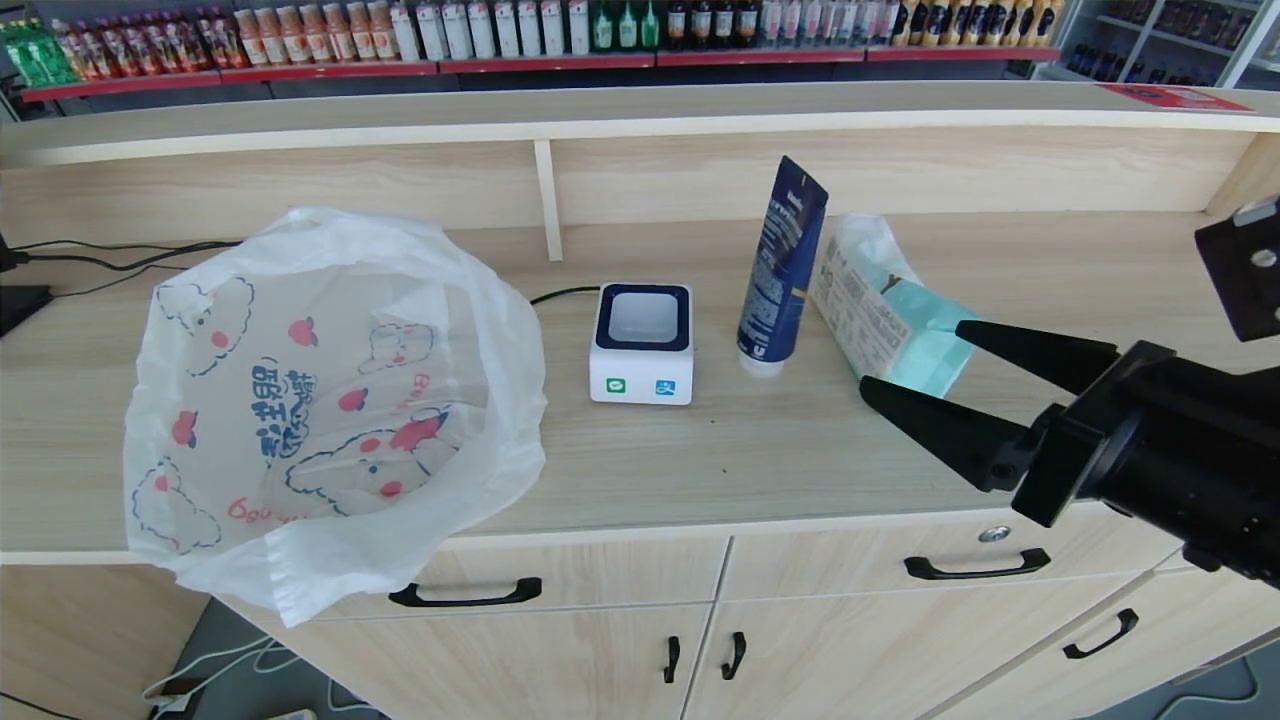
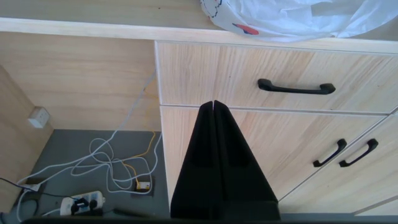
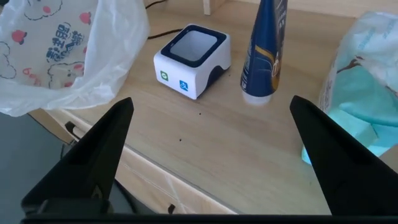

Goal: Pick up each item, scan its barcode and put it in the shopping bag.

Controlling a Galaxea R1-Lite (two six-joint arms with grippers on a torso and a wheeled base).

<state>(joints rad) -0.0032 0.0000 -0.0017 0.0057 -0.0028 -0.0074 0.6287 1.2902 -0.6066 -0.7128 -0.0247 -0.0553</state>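
Note:
A dark blue tube (image 1: 781,262) (image 3: 266,46) stands cap-down on the wooden counter (image 1: 760,450), right of the white scanner (image 1: 643,342) (image 3: 191,53). A teal and white soft packet (image 1: 885,310) (image 3: 359,102) lies just right of the tube. The white printed shopping bag (image 1: 330,400) (image 3: 59,46) sits open at the counter's left, its edge hanging over the front (image 2: 292,17). My right gripper (image 1: 915,362) (image 3: 211,158) hovers open near the counter's front right, its far finger by the packet. My left gripper (image 2: 214,109) is shut and empty, low in front of the cabinet drawers.
A raised shelf ledge (image 1: 640,125) backs the counter, with a divider (image 1: 547,200). The scanner cable (image 1: 560,294) runs leftward behind the bag. Drawers with black handles (image 1: 465,596) (image 2: 296,88) sit below. Cables and a power strip (image 2: 84,200) lie on the floor.

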